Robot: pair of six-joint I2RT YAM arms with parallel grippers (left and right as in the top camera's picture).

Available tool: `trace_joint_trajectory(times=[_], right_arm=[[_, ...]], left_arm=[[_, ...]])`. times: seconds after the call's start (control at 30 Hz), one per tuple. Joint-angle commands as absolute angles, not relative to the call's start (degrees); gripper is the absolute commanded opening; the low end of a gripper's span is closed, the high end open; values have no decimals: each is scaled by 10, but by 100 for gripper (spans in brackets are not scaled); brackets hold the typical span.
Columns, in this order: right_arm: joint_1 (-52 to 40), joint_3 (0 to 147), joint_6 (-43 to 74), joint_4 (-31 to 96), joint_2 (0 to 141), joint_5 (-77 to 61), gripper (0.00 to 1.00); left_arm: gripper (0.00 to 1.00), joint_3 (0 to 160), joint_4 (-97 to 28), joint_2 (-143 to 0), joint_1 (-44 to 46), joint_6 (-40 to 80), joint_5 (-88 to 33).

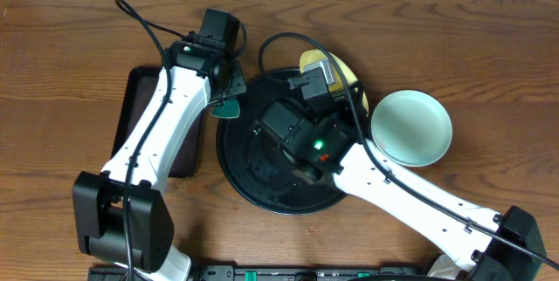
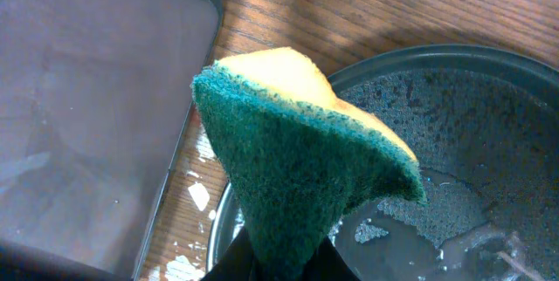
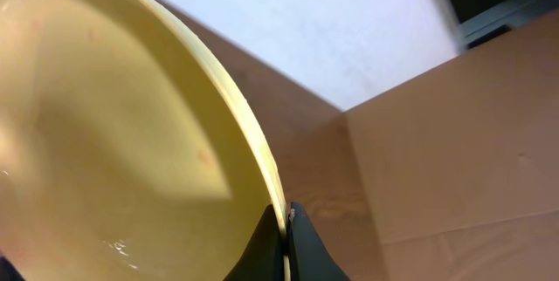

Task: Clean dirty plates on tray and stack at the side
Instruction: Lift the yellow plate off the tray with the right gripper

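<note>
Right wrist view: right tool (image 3: 286,229) pinches the yellow plate (image 3: 113,141) by its rim, tilted at the tray (image 1: 249,181) edge, presumably offering its face; left tool (image 2: 271,268) grips a sponge (image 2: 297,167), ready to wipe.

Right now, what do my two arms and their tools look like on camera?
Both arms have white link shells with black joints and black bases. The left arm carries a black cable from its wrist; the right arm has one arching over its wrist. A green light glows on each wrist. The left tool and right tool are black.
</note>
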State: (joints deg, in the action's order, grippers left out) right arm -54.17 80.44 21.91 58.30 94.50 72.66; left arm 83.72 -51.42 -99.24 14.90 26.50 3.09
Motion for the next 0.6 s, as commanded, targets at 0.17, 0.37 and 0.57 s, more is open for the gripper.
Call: trace_joint_trajectory(times=[0.17,0.37,0.57], right_arm=[[-560,807,249,584,932,811,1],[-548,807,327,617,932,765,1],[-460,807,341,637,932,526,1]], left_arm=[[10,828,-516,-993,149,256,29],[10,827,-516,-993,149,256,29],[10,827,-516,-993,149,256,29]])
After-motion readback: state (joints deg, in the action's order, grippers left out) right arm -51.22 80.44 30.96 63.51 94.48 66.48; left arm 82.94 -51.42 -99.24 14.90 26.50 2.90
